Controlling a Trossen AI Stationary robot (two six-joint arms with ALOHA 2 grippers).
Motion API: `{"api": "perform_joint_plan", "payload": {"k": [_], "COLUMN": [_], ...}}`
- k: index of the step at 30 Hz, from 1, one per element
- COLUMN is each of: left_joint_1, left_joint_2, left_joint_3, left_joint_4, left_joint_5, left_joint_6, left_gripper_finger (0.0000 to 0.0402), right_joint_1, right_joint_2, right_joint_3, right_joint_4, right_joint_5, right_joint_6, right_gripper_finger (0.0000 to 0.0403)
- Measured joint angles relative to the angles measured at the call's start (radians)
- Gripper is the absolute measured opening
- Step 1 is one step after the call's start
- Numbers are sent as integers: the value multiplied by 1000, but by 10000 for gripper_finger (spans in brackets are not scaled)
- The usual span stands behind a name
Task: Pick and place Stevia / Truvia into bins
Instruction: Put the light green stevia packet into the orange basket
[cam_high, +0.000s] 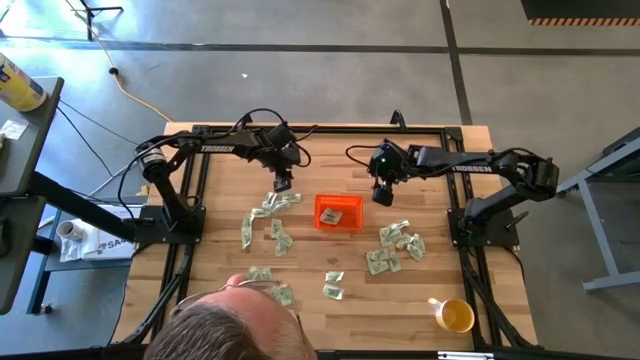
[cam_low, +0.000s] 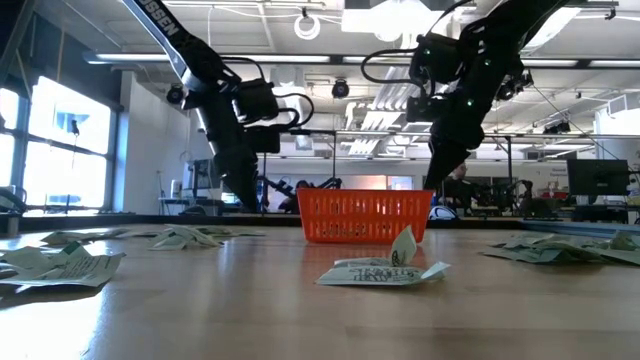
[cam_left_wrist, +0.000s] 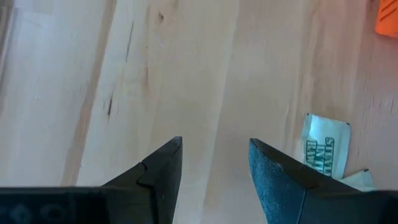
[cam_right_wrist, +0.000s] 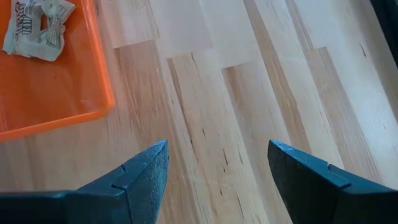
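Pale green and white sweetener packets lie scattered on the wooden table: a cluster (cam_high: 270, 215) left of the orange bin (cam_high: 339, 213), a cluster (cam_high: 396, 246) to its right, and a few (cam_high: 333, 284) nearer the front edge. A packet or two (cam_right_wrist: 37, 28) lie inside the bin. My left gripper (cam_high: 282, 183) hovers open above bare wood just beyond the left cluster, with one packet (cam_left_wrist: 326, 151) beside its fingers. My right gripper (cam_high: 382, 195) hangs open over bare wood just right of the bin's far corner. Both are empty.
A round yellow cup (cam_high: 455, 316) stands at the table's near right corner. A person's head (cam_high: 235, 325) shows at the near edge. Black frame rails (cam_high: 205, 215) run along the table's left and right sides. Bare wood lies beyond the bin.
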Motion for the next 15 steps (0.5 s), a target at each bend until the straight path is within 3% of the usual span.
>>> {"api": "perform_joint_plan", "payload": {"k": [15], "left_joint_1": [0], "left_joint_2": [0], "left_joint_3": [0], "left_joint_4": [23], "left_joint_5": [44], "left_joint_6": [0], "left_gripper_finger": [218], "right_joint_1": [0], "right_joint_2": [0], "right_joint_3": [0], "right_joint_4": [0], "right_joint_5": [0], "right_joint_6": [14], "right_gripper_finger": [263]}}
